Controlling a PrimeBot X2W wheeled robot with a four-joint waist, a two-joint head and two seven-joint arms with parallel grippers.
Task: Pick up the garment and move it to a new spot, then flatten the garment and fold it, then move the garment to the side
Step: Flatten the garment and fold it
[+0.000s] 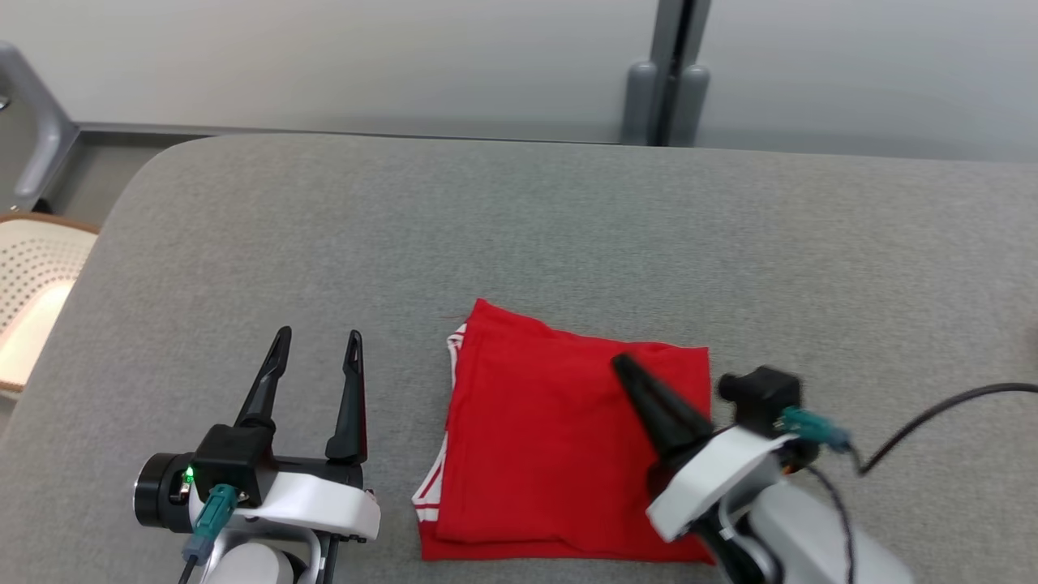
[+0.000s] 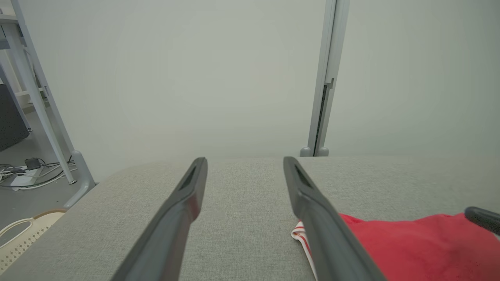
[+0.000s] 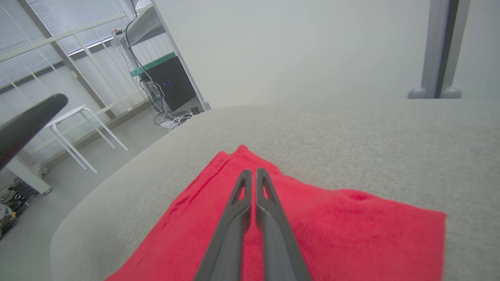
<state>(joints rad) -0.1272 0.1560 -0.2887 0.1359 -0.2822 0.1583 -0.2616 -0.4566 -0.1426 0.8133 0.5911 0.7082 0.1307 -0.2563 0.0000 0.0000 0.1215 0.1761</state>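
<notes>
The garment [image 1: 543,442] is red with white trim, folded into a rough square on the grey table [image 1: 519,235] near its front edge. My right gripper [image 1: 623,363] is shut, its fingers lying over the garment's right part, nothing between them; whether they touch the cloth I cannot tell. The right wrist view has the closed right gripper [image 3: 253,171] above the red garment [image 3: 351,226]. My left gripper [image 1: 318,337] stands open over bare table, left of the garment. Seen from the left wrist, the left gripper [image 2: 244,160] is spread wide, the garment [image 2: 410,246] at lower right.
A pale perforated basket [image 1: 28,300] sits beside the table's left edge. A grey post [image 1: 669,77] stands behind the table against the wall. A black cable [image 1: 932,422] trails from my right wrist across the table's right side. A white stool [image 3: 84,128] stands on the floor.
</notes>
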